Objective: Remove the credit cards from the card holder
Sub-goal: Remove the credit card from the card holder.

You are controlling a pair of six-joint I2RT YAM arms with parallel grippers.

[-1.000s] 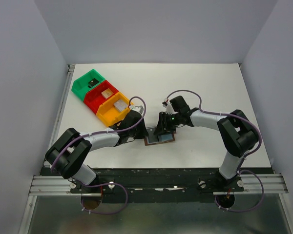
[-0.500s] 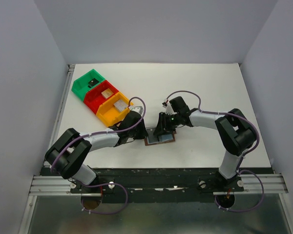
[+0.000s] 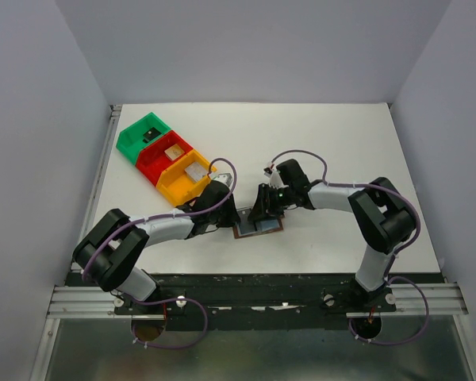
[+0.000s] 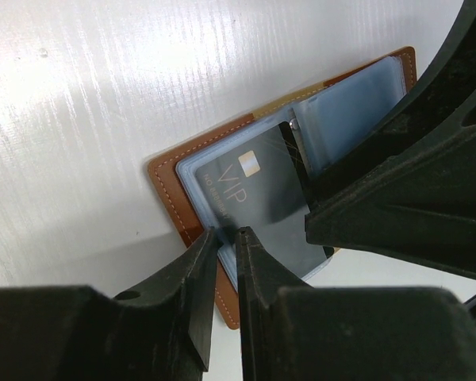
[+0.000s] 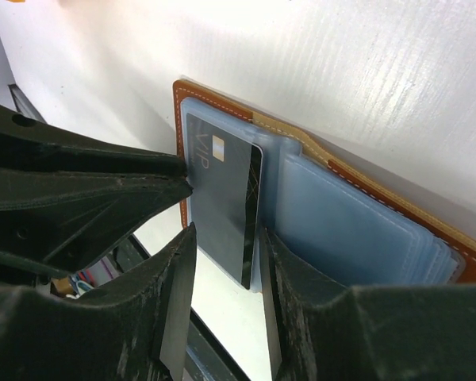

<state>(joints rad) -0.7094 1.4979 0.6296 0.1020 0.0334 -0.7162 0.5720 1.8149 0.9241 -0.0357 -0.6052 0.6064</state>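
Note:
The card holder (image 3: 262, 228) lies open on the white table between both grippers, brown with grey-blue pockets (image 5: 357, 230). A black "VIP" credit card (image 4: 254, 198) sits in its left pocket, its right edge lifted and tilted (image 5: 218, 190). My left gripper (image 4: 224, 236) is nearly closed and pinches the card holder's left pocket edge (image 4: 170, 198); it shows in the top view (image 3: 232, 220). My right gripper (image 5: 226, 254) is open, its jaws standing either side of the black card's near end; it shows in the top view (image 3: 263, 213). The other cards are hidden.
Green (image 3: 147, 135), red (image 3: 168, 155) and yellow (image 3: 189, 176) bins stand in a row at the back left, the red and yellow ones holding small white pieces. The table's front edge is in front of the card holder.
The right arm has shifted slightly left. Both grippers stay at the card holder.

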